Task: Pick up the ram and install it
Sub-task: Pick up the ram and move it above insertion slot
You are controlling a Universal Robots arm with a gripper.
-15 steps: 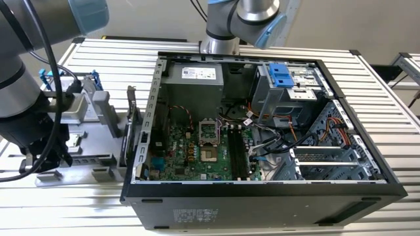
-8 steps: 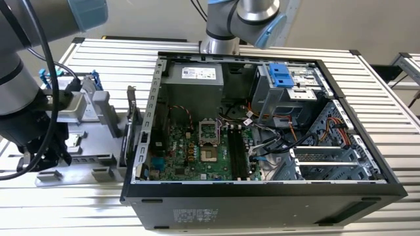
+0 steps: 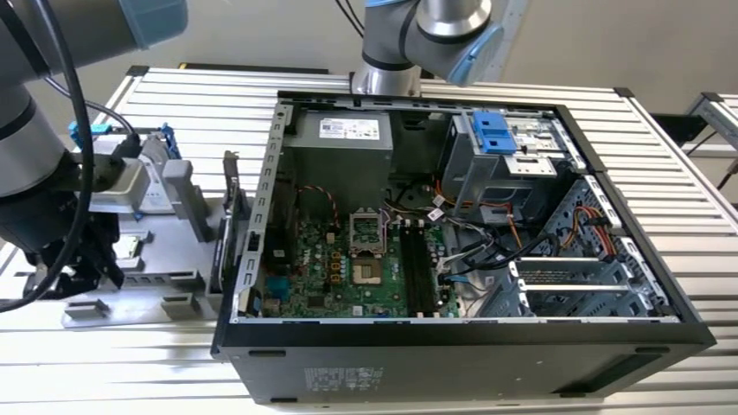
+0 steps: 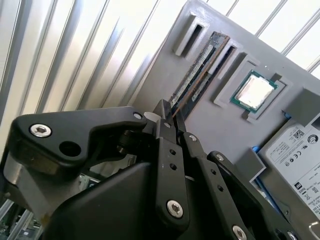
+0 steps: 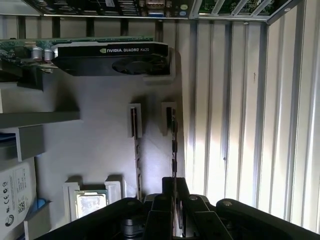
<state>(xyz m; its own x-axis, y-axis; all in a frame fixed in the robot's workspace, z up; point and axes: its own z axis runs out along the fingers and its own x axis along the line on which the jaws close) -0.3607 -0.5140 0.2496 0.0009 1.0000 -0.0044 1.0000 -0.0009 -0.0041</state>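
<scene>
One arm (image 3: 34, 173) hangs over the exterior view's left. That view gives the layout: an open computer case (image 3: 461, 367) lies on its side on the slatted metal surface (image 3: 207, 95), motherboard (image 3: 334, 259) facing up, and a grey parts holder (image 3: 138, 281) sits just beside the case wall. The wrist views add holder detail the exterior view lacks. The first wrist view has a graphics card (image 5: 110, 57) standing on edge near the case. The second wrist view has a hard drive (image 4: 295, 150) lying flat and a processor chip (image 4: 255, 90) in a square recess. The ram (image 4: 197, 70) is in the gripper, held above the holder, lifted out of a narrow slot between two small raised end blocks, near the holder's edge where the bare slats begin. On that side there is open room; on the other side is a parallel slot, then the chip recess. It looks slim and dark, seen edge-on, with a row of small chips along one face. The end effector (image 4: 171, 117) sits at one end of the stick, its black fingers pressed together on the ram's top edge, pinching it.
</scene>
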